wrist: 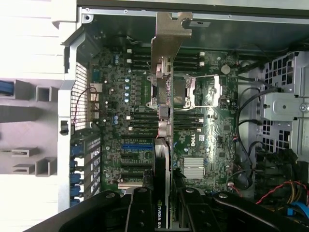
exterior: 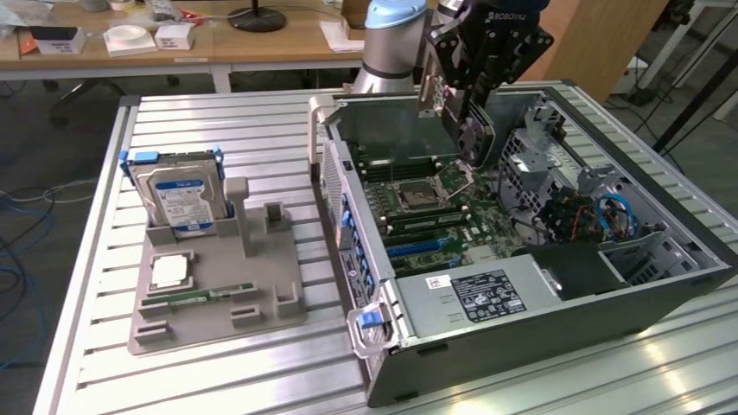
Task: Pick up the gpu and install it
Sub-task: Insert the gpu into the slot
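- Holding the gpu (wrist: 163,96) edge-on, your gripper (wrist: 163,212) has its black fingers (wrist: 140,210) pressed against both faces of the card, so it is gripping the card, not standing free.
- You can see the card's silver bracket (wrist: 169,34) at the end away from the gripper, pointing towards the case's far wall.
- In the exterior view, the gpu (exterior: 448,104) hangs from the arm over the open computer case (exterior: 554,298), above the motherboard (exterior: 450,216) and near the processor socket (exterior: 416,194).
- The card seems to hang clear of the board, though you cannot be sure, because the gripper body hides part of its lower edge.
- From the wrist view, the card's line runs across the memory slots and the socket, with the blue expansion slots (wrist: 133,145) just beside it on one side and a small silver heatsink (wrist: 193,166) on the other.
- On the exterior view's left, well apart from the case, a grey parts holder (exterior: 265,311) sits on the slatted table (exterior: 231,112).
- The holder carries a hard drive (exterior: 179,194) with a blue label standing upright, a silver processor chip (exterior: 171,270) lying flat, and a narrow green memory stick (exterior: 196,296) just below it.
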Controlling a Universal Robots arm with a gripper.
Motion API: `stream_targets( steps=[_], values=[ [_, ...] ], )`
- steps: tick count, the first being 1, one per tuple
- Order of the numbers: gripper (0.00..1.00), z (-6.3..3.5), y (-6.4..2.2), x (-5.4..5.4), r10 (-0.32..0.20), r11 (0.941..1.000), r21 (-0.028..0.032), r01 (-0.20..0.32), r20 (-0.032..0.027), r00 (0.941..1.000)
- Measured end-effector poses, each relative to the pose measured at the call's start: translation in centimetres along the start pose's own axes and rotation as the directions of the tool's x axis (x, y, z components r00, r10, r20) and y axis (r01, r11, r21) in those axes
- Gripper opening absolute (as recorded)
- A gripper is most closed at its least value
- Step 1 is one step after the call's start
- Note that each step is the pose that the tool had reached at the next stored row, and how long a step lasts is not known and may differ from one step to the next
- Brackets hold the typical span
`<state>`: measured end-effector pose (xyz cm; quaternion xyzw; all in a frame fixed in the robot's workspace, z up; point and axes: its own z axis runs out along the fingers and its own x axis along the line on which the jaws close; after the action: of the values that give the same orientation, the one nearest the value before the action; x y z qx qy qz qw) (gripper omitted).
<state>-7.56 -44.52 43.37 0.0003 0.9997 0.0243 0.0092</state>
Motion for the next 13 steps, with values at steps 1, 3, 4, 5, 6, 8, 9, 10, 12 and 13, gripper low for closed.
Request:
stream_targets(
  steps=[1, 3, 4, 5, 6, 8, 9, 10, 12, 13],
  values=[
    [0.26, 0.00, 0.00, 0.00, -0.001, 1.0000, 0.0000, 0.001, 0.0000, 1.0000],
    [0.26, 0.00, 0.00, 0.00, -0.004, 1.0000, 0.0000, 0.004, -0.0002, 1.0000],
    [0.26, 0.00, 0.00, 0.00, -0.005, 1.0000, -0.0001, 0.005, -0.0003, 1.0000],
    [0.26, 0.00, 0.00, 0.00, -0.006, 1.0000, -0.0001, 0.006, -0.0003, 1.0000],
    [0.26, 0.00, 0.00, 0.00, -0.008, 1.0000, -0.0001, 0.008, -0.0004, 1.0000],
    [0.26, 0.00, 0.00, 0.00, -0.010, 0.9999, -0.0002, 0.010, -0.0005, 0.9999],
    [0.26, 0.00, 0.00, 0.00, -0.011, 0.9999, -0.0002, 0.011, -0.0006, 0.9999],
    [0.26, 0.00, 0.00, 0.00, -0.013, 0.9999, -0.0002, 0.013, -0.0006, 0.9999],
    [0.26, 0.00, 0.00, 0.00, -0.015, 0.9999, -0.0003, 0.015, -0.0007, 0.9999],
    [0.26, 0.00, 0.00, 0.00, -0.016, 0.9999, -0.0003, 0.016, -0.0008, 0.9999]
  ],
)
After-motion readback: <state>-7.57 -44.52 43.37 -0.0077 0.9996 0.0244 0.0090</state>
